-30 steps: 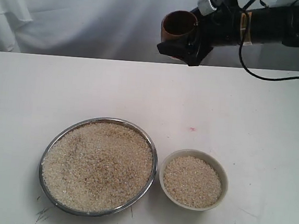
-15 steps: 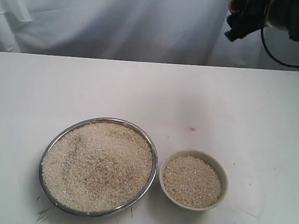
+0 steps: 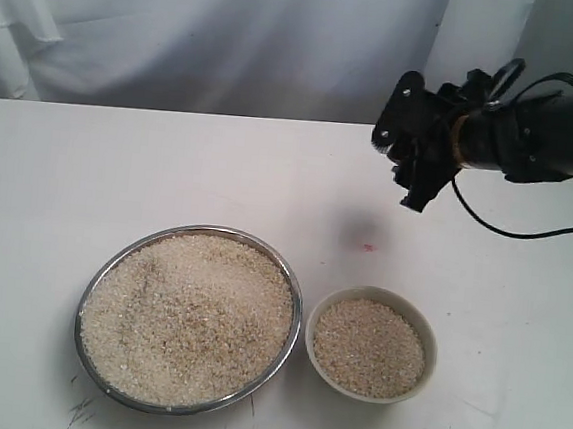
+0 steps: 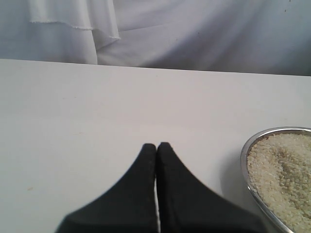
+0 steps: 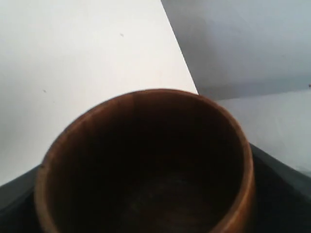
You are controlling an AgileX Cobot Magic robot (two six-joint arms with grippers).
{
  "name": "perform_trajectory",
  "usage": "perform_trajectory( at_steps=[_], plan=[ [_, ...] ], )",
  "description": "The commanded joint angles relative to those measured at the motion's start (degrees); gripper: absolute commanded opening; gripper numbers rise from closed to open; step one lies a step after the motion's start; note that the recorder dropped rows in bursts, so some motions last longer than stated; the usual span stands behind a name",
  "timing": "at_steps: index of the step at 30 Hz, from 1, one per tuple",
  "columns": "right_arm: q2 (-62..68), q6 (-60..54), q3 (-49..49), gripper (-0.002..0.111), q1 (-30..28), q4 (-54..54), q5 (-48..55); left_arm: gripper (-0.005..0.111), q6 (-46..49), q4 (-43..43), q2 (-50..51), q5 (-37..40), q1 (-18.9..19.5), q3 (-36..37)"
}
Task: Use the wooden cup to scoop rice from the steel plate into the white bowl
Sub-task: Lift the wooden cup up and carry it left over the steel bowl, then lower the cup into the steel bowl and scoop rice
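Note:
The steel plate sits at the front left of the table, heaped with rice. Just to its right, the white bowl also holds rice almost to the rim. My right gripper hovers above the table behind the bowl. In the right wrist view it is shut on the wooden cup, whose dark inside shows no grains. The exterior view hides the cup behind the gripper. My left gripper is shut and holds nothing, well above the table, left of the plate.
A white cloth backdrop hangs behind the table's far edge. A small pink speck marks the tabletop behind the bowl. A black cable droops from the right arm. The left arm is out of the exterior view.
The right arm swung the cup up and to the right, nearly out of frame, then came down lower and turned. The cup no longer shows in the exterior view. Plate and bowl look unchanged.

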Motion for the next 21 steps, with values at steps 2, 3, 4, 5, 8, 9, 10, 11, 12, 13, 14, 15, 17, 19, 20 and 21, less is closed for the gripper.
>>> perform_trajectory(
  at_steps=[2,3,4,5,8,9,10,11,12,13,14,15,17,19,20,21],
  plan=[
    [-3.38,-4.28,0.25,0.000,6.16,0.08,-0.05,0.000,-0.04,-0.09,-0.24,-0.40,0.11,0.28],
    [-3.61,-5.44,0.25,0.000,7.60,0.08,0.19,0.000,-0.04,-0.09,-0.24,-0.40,0.11,0.28],
    [-3.76,-6.61,0.25,0.000,9.02,0.08,0.67,0.000,-0.04,-0.09,-0.24,-0.40,0.11,0.28],
    [-3.80,-8.05,0.25,0.000,10.50,0.08,1.58,0.000,-0.04,-0.09,-0.24,-0.40,0.11,0.28],
    [-3.80,-11.38,0.29,0.000,14.11,0.08,4.31,0.000,-0.04,-0.09,-0.24,-0.40,0.11,0.28],
    [-3.80,-12.98,0.65,0.000,15.17,0.08,5.14,0.000,-0.04,-0.09,-0.24,-0.40,0.11,0.28],
    [-3.80,-14.18,0.95,0.000,16.18,0.08,6.11,0.000,-0.04,-0.09,-0.24,-0.40,0.11,0.28],
    [-3.80,-15.01,1.47,0.000,16.94,0.08,6.99,0.000,-0.04,-0.09,-0.24,-0.40,0.11,0.28],
    [-3.80,-16.11,2.01,0.000,17.86,0.08,7.90,0.000,-0.04,-0.09,-0.24,-0.40,0.11,0.28],
    [-3.80,-16.95,2.54,0.000,18.72,0.08,8.87,0.000,-0.04,-0.09,-0.24,-0.40,0.11,0.28],
    [-3.80,-17.49,2.87,0.000,19.56,0.08,9.78,0.000,-0.04,-0.09,-0.24,-0.40,0.11,0.28],
    [-3.80,-18.03,3.13,0.000,20.26,0.08,10.59,0.000,-0.04,-0.09,-0.24,-0.40,0.11,0.28],
    [-3.80,-19.46,3.61,0.000,21.89,0.08,11.82,0.000,-0.04,-0.09,-0.24,-0.40,0.11,0.28],
    [-3.80,-21.09,3.61,0.000,23.20,0.08,11.97,0.000,-0.04,-0.09,-0.24,-0.40,0.11,0.28],
    [-3.80,-21.93,3.61,0.000,23.70,0.08,11.97,0.000,-0.04,-0.09,-0.24,-0.40,0.11,0.28],
    [-3.80,-22.42,3.61,0.000,24.42,0.08,11.97,0.000,-0.04,-0.09,-0.24,-0.40,0.11,0.28]
  ],
)
